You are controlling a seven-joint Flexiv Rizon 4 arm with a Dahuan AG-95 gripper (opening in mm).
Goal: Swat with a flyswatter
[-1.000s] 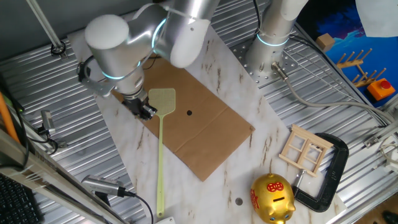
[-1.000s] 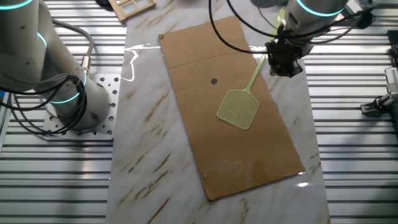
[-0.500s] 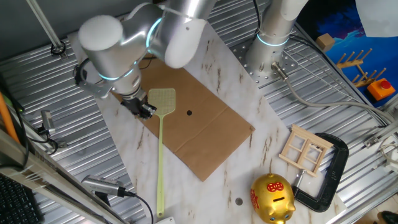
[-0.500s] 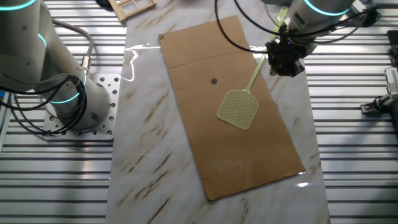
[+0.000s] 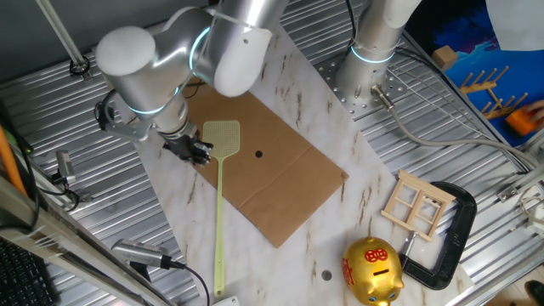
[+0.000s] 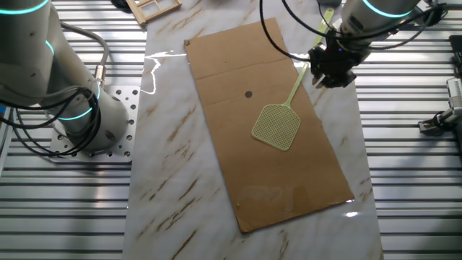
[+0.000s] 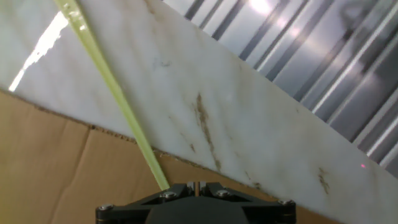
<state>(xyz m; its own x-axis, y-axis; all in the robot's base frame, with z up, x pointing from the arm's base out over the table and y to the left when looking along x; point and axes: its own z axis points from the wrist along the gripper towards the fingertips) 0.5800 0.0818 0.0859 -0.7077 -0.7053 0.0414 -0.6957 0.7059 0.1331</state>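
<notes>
My black two-finger pincer is above the thin handle of the pale yellow-green plastic flyswatter. In the hand view the handle seems to run straight into the pincer body, but my fingers are neither clenched on it nor around it.

The flyswatter lies flat. Its head rests on the brown cardboard sheet in the middle of the white marble worktop, and the long handle reaches toward one edge of the worktop. A small dark spot on the cardboard, near the head, is probably the target.

I judge the task is at its beginning: the grasp is still to come, and lifting and swatting are not yet done.
</notes>
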